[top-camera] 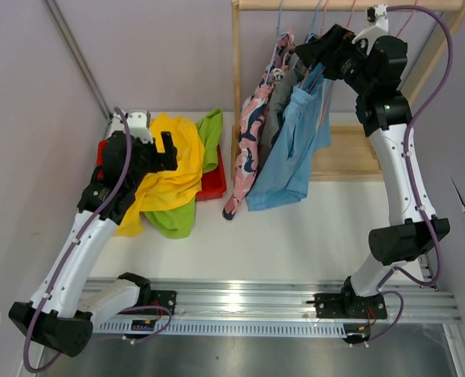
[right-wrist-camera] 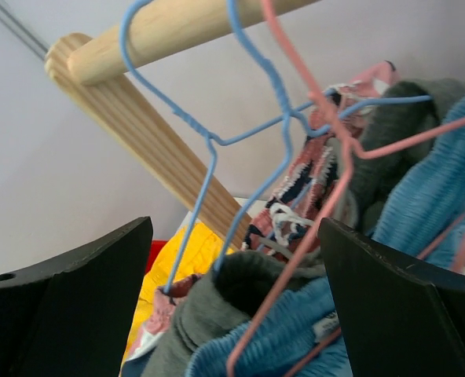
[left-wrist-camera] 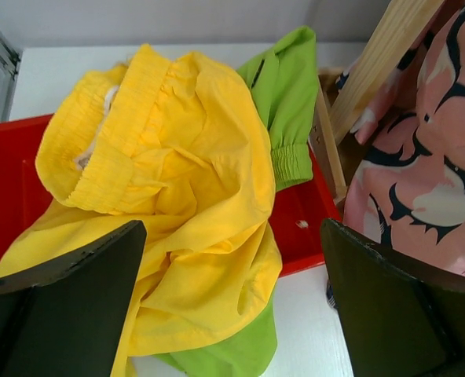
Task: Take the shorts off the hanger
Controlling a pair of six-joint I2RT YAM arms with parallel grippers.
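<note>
Three shorts hang on wire hangers from the wooden rack (top-camera: 236,71): pink printed shorts (top-camera: 252,133), dark grey shorts (top-camera: 277,106) and light blue shorts (top-camera: 289,149). My right gripper (top-camera: 317,56) is open at the tops of the grey (right-wrist-camera: 217,314) and light blue shorts (right-wrist-camera: 311,338), by a pink hanger (right-wrist-camera: 327,212) and a blue hanger (right-wrist-camera: 209,149). Yellow shorts (top-camera: 170,165) lie over lime green shorts (top-camera: 177,216) on a red bin (top-camera: 213,184). My left gripper (top-camera: 170,151) is open and empty above the yellow shorts (left-wrist-camera: 177,181).
The rack's wooden base (top-camera: 350,153) stands at the back right. The red bin (left-wrist-camera: 12,181) sits at the back left with cloth spilling over its front edge. A metal rail (top-camera: 240,302) runs along the near edge.
</note>
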